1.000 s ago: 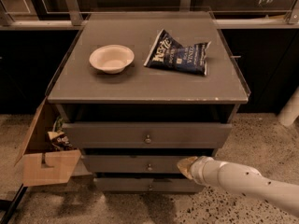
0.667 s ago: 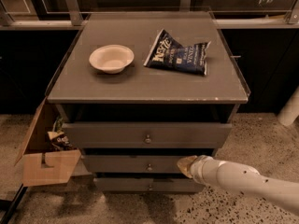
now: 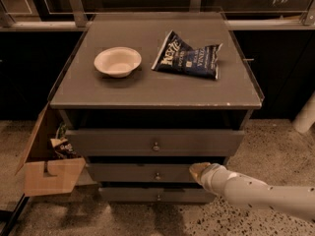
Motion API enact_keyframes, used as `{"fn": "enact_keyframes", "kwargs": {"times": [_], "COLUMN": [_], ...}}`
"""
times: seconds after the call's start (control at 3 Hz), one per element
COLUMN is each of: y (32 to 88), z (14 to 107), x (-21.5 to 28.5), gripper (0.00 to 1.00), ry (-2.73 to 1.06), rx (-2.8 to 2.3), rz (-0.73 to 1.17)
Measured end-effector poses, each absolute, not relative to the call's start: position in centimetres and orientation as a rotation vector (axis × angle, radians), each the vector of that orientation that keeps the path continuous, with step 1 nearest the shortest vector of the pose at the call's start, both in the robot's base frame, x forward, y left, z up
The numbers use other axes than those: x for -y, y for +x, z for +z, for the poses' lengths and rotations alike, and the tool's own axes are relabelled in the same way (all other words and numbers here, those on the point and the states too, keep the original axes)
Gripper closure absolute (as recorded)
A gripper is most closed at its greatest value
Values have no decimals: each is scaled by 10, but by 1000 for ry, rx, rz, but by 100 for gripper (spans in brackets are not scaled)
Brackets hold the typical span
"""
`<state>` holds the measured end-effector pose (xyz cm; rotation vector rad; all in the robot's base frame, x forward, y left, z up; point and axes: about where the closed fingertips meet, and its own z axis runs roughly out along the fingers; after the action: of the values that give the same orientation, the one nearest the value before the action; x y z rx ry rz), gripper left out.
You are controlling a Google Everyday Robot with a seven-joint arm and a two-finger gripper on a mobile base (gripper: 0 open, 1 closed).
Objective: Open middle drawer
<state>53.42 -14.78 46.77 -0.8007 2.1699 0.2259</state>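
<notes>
The grey cabinet has three drawer fronts, each with a small round knob. The middle drawer (image 3: 142, 173) sits between the taller top drawer (image 3: 118, 142) and the narrower bottom drawer (image 3: 133, 195). Its knob (image 3: 157, 176) is at the centre of the front. My gripper (image 3: 198, 170) reaches in from the lower right on a white arm (image 3: 256, 193). Its tip is at the right part of the middle drawer's front, right of the knob.
A white bowl (image 3: 117, 61) and a dark blue chip bag (image 3: 189, 58) lie on the cabinet top (image 3: 147, 90). An open cardboard box (image 3: 47, 168) with small items stands on the speckled floor at the cabinet's left. A white post (image 3: 305, 114) stands at the right edge.
</notes>
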Motion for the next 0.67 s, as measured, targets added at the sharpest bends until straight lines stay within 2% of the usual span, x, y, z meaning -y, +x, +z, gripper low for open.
{"fn": "enact_keyframes", "kwargs": {"times": [0.67], "y": [542], "z": [472], "x": [148], "gripper": [100], "ry": [-775], "rx": [-2147], "rz": [209]}}
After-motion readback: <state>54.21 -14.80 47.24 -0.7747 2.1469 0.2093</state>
